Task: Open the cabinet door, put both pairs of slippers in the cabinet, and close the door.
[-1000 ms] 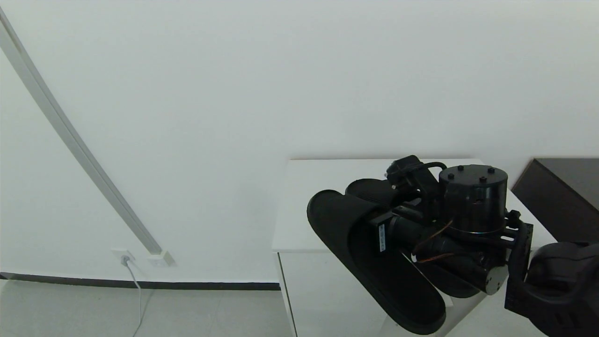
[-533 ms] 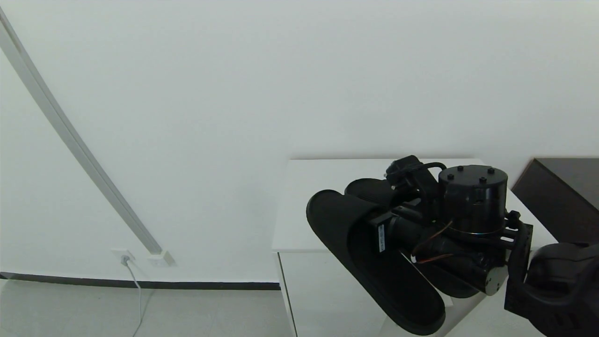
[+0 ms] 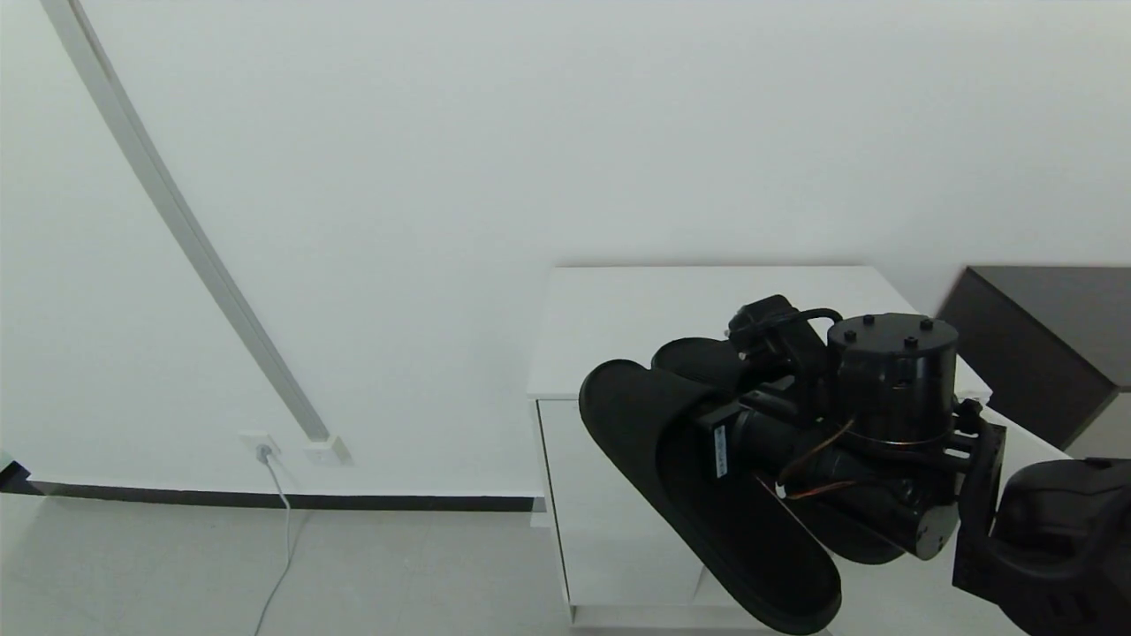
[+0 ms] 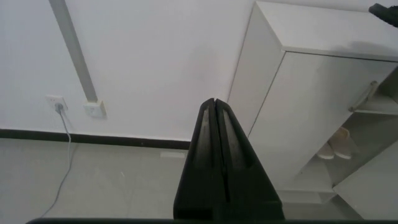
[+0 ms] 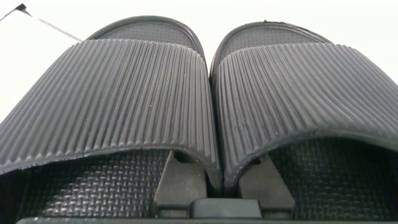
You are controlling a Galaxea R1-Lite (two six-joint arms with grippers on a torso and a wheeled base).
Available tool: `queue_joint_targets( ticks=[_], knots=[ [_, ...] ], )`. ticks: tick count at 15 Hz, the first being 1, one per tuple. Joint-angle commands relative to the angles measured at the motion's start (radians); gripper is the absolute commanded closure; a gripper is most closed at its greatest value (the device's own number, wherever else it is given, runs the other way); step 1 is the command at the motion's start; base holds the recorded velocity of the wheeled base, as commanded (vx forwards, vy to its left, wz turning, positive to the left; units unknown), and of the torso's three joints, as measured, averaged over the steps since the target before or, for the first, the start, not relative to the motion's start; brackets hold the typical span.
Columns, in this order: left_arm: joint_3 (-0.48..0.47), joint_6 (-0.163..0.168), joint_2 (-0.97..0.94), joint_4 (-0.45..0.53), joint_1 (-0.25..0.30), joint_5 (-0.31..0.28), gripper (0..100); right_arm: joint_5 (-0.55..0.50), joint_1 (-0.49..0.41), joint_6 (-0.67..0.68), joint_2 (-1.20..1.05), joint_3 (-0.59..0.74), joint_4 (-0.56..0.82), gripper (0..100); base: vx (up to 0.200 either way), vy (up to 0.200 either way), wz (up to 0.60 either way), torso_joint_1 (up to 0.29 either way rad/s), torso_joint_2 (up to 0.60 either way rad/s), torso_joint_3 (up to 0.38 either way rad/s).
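Both fingers (image 5: 180, 183) of the right pincer (image 5: 219, 186) are slid in under the ribbed straps, one into each shoe. They squeeze toward each other, so the adjoining inner sides of the pair of black slippers (image 3: 645, 424) are clamped between them (the two shoes lie side by side, touching along that seam). In the head view the pair hangs tilted in the air in front of the white cabinet (image 3: 707, 309), toe ends raised toward its top and heels lower. The left pincer (image 4: 214, 109) has its two fingers pressed flat together with nothing between them, and is held off to the cabinet's left, pointing toward its near corner. On the cabinet's front is a door (image 4: 311, 106) with a bar handle (image 4: 365, 96). Just past that handle the inside is open to view, and a pair of pale slippers (image 4: 339, 144) sits on a low shelf within. How far the door stands open I cannot tell. Left of the cabinet, a grey conduit strip (image 3: 177, 221) slants down the wall (image 3: 442, 132) to two sockets (image 3: 259, 442). A cable (image 3: 284, 548) drops from one of them to the floor (image 3: 132, 574). Just beside the cabinet on its right stands a dark piece of furniture (image 3: 1025, 353).
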Motion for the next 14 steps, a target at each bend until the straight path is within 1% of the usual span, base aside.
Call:
queue_joint_targets(
  ticks=[1,12,14],
  knots=[
    [0.0,-0.001,0.001,0.001,0.0,0.001,100,0.0,0.0,0.0,0.002,0.0,-0.001,100,0.0,0.0,0.0,0.0,0.0,0.0],
    [0.0,-0.001,0.002,0.0,0.0,-0.001,100,0.0,0.002,-0.012,0.0,0.012,-0.001,100,0.0,0.0,0.0,0.0,0.0,0.0],
    [0.0,-0.001,0.001,0.001,0.0,-0.001,100,-0.002,0.002,-0.012,-0.004,0.015,-0.001,100,0.0,-0.2,0.0,0.002,0.0,0.002]
  ],
)
